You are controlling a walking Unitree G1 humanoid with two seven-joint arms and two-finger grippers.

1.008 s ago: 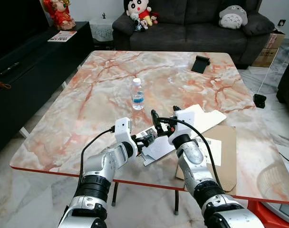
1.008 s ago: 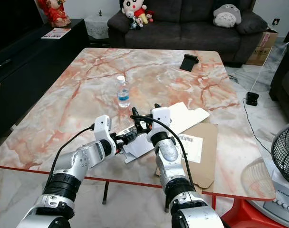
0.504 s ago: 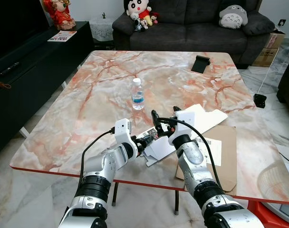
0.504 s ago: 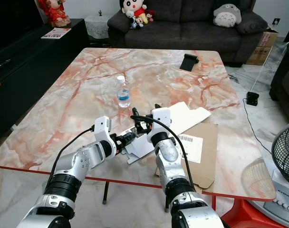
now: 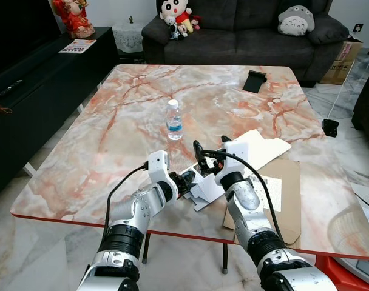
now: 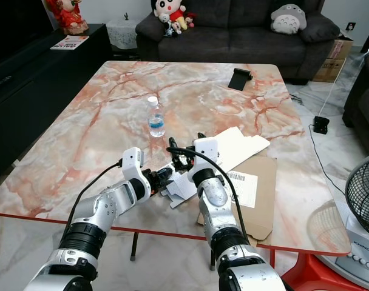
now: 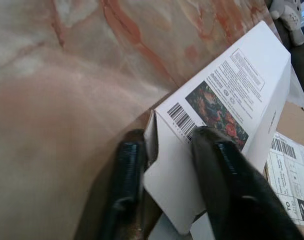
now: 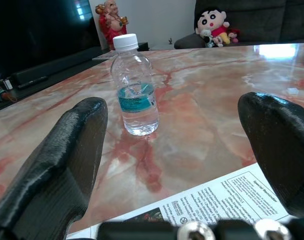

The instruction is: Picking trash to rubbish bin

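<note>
Marble table (image 5: 111,133) bears a water bottle (image 5: 175,120) beyond the white box (image 7: 227,110) — left gripper (image 7: 172,150) pinches its flap near the front edge; right gripper (image 8: 172,130) hovers spread; brown cardboard (image 5: 287,182) half hidden beneath.

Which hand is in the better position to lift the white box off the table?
The left hand: its fingers already pinch the corner flap of the white box. The right hand is open above the box, pointing toward the water bottle.
</note>
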